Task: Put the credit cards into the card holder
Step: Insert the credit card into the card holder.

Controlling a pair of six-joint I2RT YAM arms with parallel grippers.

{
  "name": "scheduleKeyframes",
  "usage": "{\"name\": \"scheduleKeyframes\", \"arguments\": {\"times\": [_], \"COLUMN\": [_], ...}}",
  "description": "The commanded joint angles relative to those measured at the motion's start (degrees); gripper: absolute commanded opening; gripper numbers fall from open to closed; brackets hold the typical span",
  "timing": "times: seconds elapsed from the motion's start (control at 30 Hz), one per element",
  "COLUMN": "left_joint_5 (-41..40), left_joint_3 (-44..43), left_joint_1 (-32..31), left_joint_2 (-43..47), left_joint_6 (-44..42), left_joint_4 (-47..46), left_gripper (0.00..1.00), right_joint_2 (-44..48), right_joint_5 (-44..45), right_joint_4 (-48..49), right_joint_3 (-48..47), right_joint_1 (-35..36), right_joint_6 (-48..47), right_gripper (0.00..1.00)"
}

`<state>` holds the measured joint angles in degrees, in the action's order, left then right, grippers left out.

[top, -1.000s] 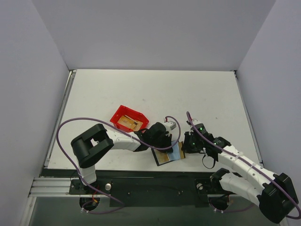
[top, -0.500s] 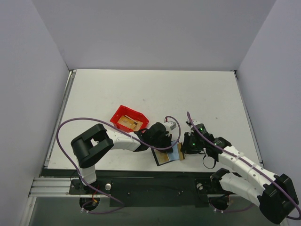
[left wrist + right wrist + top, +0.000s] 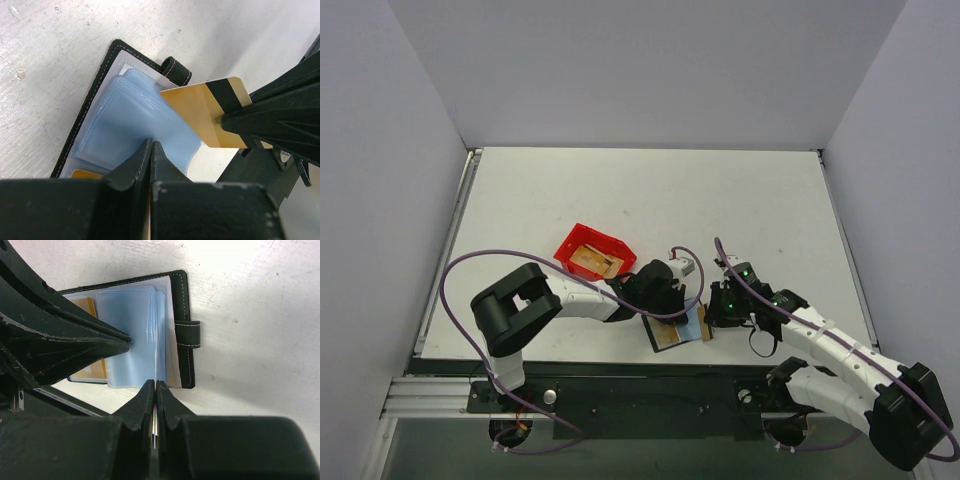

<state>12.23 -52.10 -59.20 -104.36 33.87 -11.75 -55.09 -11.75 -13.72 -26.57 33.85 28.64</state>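
The card holder (image 3: 678, 332) lies open near the table's front edge, black rim (image 3: 107, 65) up and pale blue sleeves showing. My left gripper (image 3: 150, 144) is shut on one lifted sleeve at its middle. My right gripper (image 3: 155, 384) is shut on a gold credit card (image 3: 200, 110) with a dark stripe. The card's corner rests at the sleeves' edge beside the strap (image 3: 187, 335). In the right wrist view this card shows edge-on, as a thin line between the fingers. Another gold card (image 3: 90, 307) sits in the holder's other half.
A red bin (image 3: 578, 240) with more gold cards (image 3: 595, 260) stands just behind and left of the left gripper (image 3: 670, 305). The right gripper (image 3: 712, 312) is close beside it over the holder. The table's front edge runs right below.
The right gripper has edged slightly left toward the card holder with its card. The left arm and the holder have not visibly moved.
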Motion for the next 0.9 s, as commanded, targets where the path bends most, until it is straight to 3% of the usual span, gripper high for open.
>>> {"name": "scheduleKeyframes", "arguments": {"times": [0.0, 0.87], "left_joint_5": [0.16, 0.60], "left_joint_3": [-0.81, -1.78], "left_joint_1": [-0.13, -0.13], "left_joint_2": [1.00, 0.65], "left_joint_6": [-0.29, -0.47], "left_joint_4": [0.94, 1.29], "left_gripper": [0.03, 0.03], "right_joint_2": [-0.72, -2.65], "right_joint_5": [1.55, -1.26], "right_joint_4": [0.53, 4.75], "right_joint_3": [-1.03, 1.08], "right_joint_1": [0.26, -0.27], "right_joint_6": [0.27, 1.42], "right_gripper": [0.00, 0.00]}}
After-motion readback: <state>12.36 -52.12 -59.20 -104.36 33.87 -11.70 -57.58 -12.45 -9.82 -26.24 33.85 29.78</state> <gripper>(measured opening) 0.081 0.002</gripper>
